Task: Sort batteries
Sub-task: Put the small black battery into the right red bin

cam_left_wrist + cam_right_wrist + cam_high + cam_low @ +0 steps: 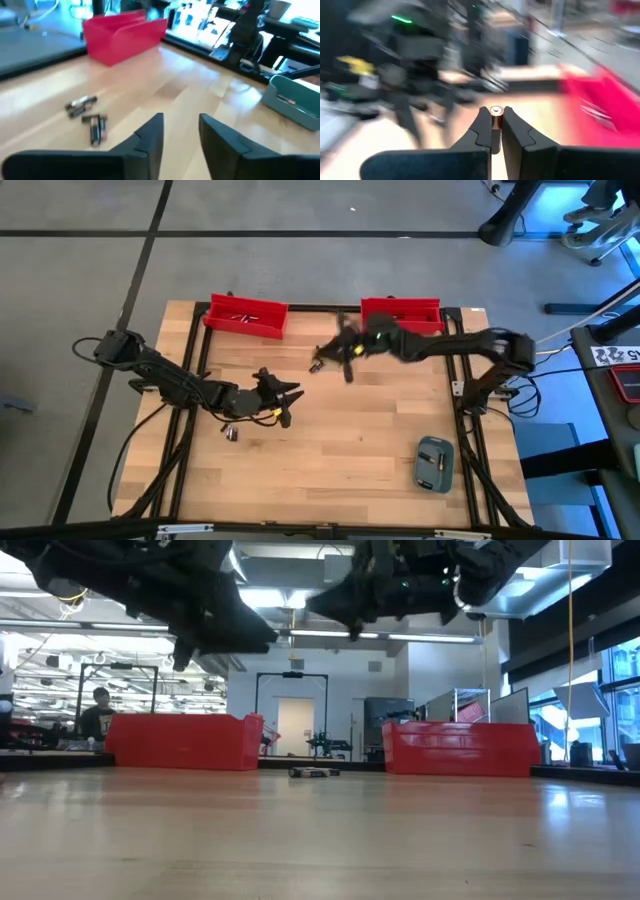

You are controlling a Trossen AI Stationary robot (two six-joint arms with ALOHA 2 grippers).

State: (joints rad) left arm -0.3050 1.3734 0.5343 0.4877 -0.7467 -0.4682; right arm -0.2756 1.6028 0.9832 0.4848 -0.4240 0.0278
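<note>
Left end effector [288,402] hangs mid-counter [340,460], fingers parted, holding nothing, loose batteries [231,433] just beside it. Right end effector [496,131] is aloft near the back edge, clenched on one battery [495,116], the loose batteries beneath.

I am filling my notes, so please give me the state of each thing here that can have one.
Right gripper: shut on a battery, above the table.
Left gripper: open, empty.
Loose batteries: lying on the table.
Grey-blue case: lying flat on the table.
</note>
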